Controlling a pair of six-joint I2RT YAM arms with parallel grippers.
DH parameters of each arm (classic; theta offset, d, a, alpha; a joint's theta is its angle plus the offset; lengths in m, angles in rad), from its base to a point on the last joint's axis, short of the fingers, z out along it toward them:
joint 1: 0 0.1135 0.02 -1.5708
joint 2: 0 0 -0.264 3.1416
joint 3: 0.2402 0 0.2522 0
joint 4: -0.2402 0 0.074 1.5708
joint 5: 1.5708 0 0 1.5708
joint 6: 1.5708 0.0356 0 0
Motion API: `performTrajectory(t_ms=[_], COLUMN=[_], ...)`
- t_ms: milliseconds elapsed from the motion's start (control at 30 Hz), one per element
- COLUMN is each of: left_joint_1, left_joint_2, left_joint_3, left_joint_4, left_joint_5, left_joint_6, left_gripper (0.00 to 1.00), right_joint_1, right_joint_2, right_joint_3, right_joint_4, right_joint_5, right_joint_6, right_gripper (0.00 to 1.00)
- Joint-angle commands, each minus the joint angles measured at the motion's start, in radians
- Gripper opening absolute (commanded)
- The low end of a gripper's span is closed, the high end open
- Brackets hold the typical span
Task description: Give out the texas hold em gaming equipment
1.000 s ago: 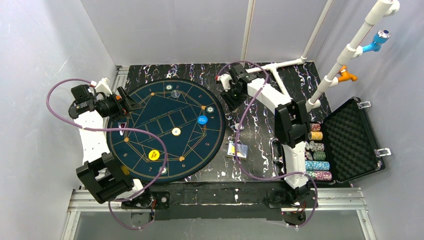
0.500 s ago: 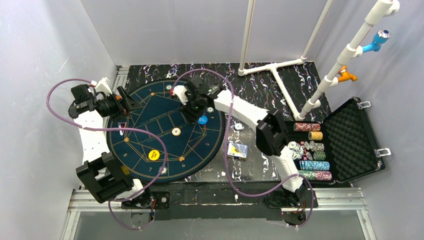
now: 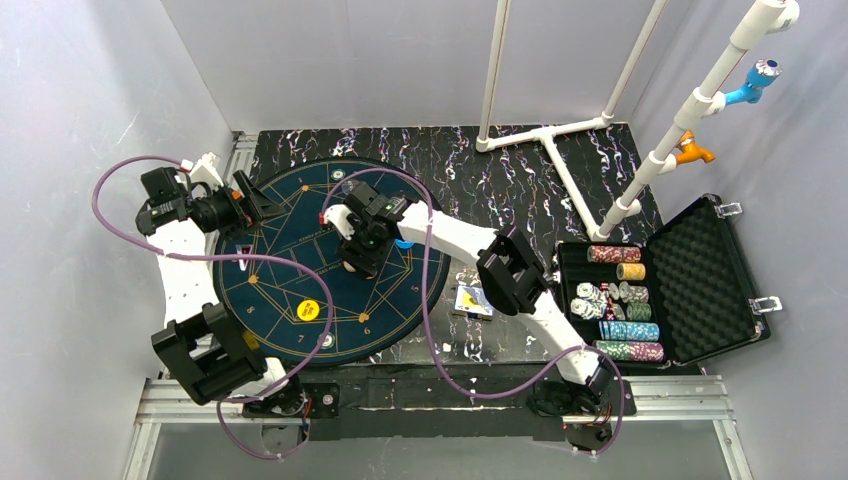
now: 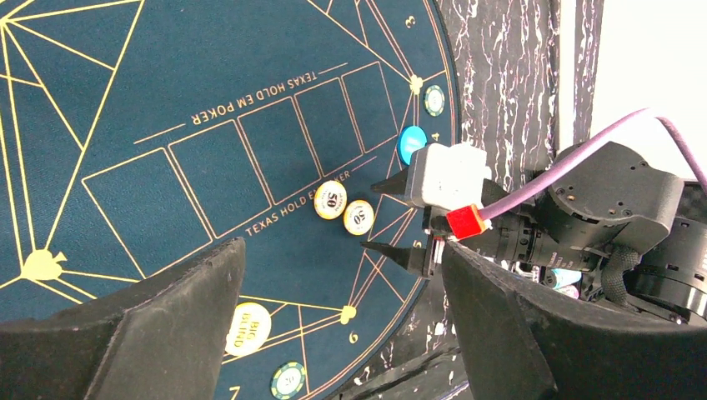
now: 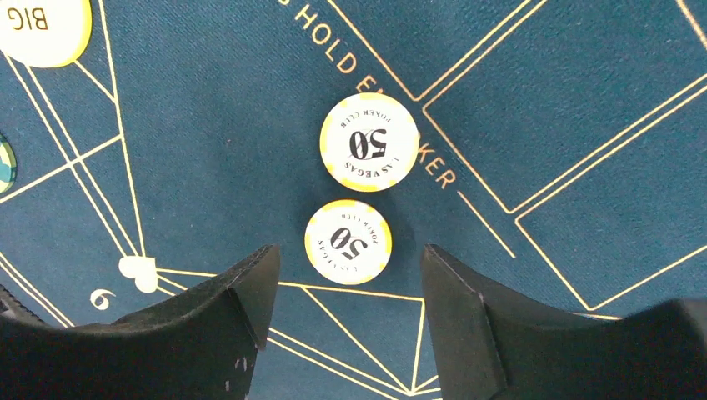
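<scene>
Both arms are built of white links with black joint housings: the left arm (image 3: 186, 268) and the right arm (image 3: 455, 232). A purple cable (image 3: 125, 160) loops along each. The right gripper (image 4: 371, 215) has a white block (image 4: 446, 173), a small red square tag (image 4: 466, 222) and two thin black fingers (image 4: 392, 185) that taper to points. Behind it are a ribbed black barrel and a rounded black housing. The left gripper (image 4: 342, 250) has broad, matte black wedge-shaped fingers (image 4: 142, 325).
</scene>
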Motion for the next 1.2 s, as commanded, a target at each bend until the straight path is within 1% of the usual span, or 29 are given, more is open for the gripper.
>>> performTrajectory(t_ms=[0, 100, 167, 267, 333, 400, 467, 567, 633, 700, 867, 967, 1067, 1167], left_joint_1=[-0.002, -0.002, -0.002, -0.027, -0.085, -0.171, -0.253, -0.362, -0.444, -0.518, -0.678, -0.746, -0.781, -0.792], left_joint_2=[-0.006, -0.002, 0.007, 0.026, 0.037, 0.043, 0.045, 0.058, 0.076, 0.092, 0.127, 0.146, 0.162, 0.191], left_joint_3=[0.026, 0.027, 0.030, 0.049, 0.069, 0.080, 0.075, 0.050, 0.041, 0.028, -0.031, -0.079, -0.124, -0.143], left_joint_4=[-0.023, -0.024, -0.026, -0.055, -0.100, -0.140, -0.165, -0.168, -0.164, -0.149, -0.091, -0.056, -0.012, 0.012], left_joint_5=[0.034, 0.033, 0.043, 0.055, 0.009, -0.079, -0.124, -0.181, -0.261, -0.309, -0.350, -0.357, -0.332, -0.294], left_joint_6=[0.023, 0.041, 0.055, 0.140, 0.227, 0.320, 0.418, 0.536, 0.623, 0.688, 0.859, 0.971, 1.098, 1.196], left_gripper=[0.87, 0.87, 0.87, 0.86, 0.86, 0.86, 0.86, 0.86, 0.86, 0.86, 0.84, 0.82, 0.80, 0.79], right_joint_1=[0.000, -0.017, -0.044, -0.111, -0.178, -0.239, -0.301, -0.378, -0.423, -0.470, -0.599, -0.669, -0.723, -0.745], right_joint_2=[-0.046, -0.114, -0.171, -0.277, -0.357, -0.426, -0.482, -0.548, -0.588, -0.629, -0.708, -0.724, -0.737, -0.737], right_joint_3=[0.038, 0.019, -0.010, -0.130, -0.232, -0.329, -0.416, -0.521, -0.583, -0.648, -0.782, -0.822, -0.857, -0.875], right_joint_4=[0.020, 0.021, 0.015, 0.015, 0.029, 0.040, 0.057, 0.077, 0.087, 0.108, 0.149, 0.175, 0.213, 0.223], right_joint_5=[-0.015, -0.011, -0.022, -0.044, -0.058, -0.077, -0.103, -0.119, -0.128, -0.127, -0.148, -0.168, -0.211, -0.237], right_joint_6=[0.006, 0.002, -0.009, -0.032, -0.050, -0.067, -0.074, -0.080, -0.087, -0.094, -0.125, -0.128, -0.110, -0.114], right_gripper=[0.76, 0.86, 0.88, 0.90, 0.92, 0.95, 0.98, 0.98, 0.98, 0.98, 0.98, 0.98, 0.98, 0.98])
